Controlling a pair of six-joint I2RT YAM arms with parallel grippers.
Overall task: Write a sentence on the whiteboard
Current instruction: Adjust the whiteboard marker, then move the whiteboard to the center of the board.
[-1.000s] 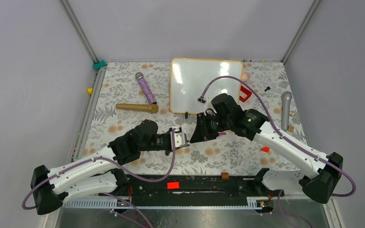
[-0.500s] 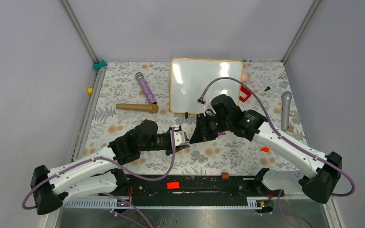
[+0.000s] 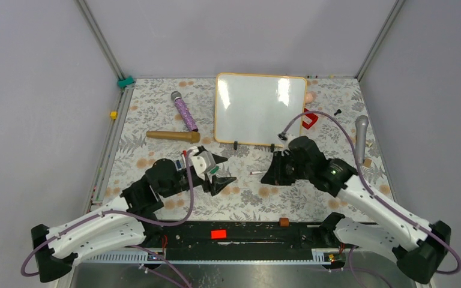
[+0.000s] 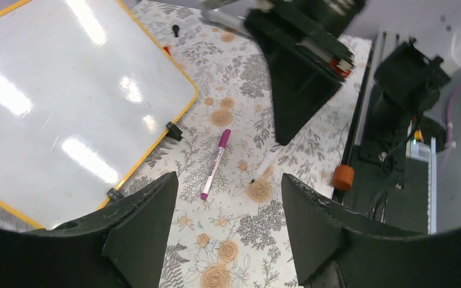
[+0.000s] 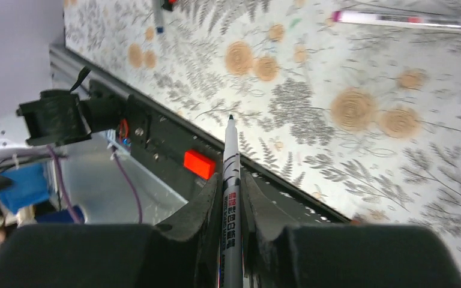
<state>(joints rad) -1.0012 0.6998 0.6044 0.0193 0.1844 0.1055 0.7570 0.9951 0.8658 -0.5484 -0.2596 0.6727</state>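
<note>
The whiteboard [image 3: 258,108] is sitting far-centre on the floral worktop [image 3: 150,114]. The right end effector [image 5: 231,183] is pinching one uncapped marker [image 5: 230,150]; a second, pink-capped marker [image 4: 215,165] is lying loose nearby. The left end effector [image 4: 228,180] is gaping wide, empty. Three microphones are lying about: purple mic [image 3: 184,113], gold mic [image 3: 173,136], grey mic [image 3: 361,138].

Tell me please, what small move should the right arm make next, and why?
Probably lift the right gripper and swing it toward the whiteboard. It is shut on an uncapped marker whose tip is over the floral tablecloth, short of the board, and the board shows no writing yet.
</note>
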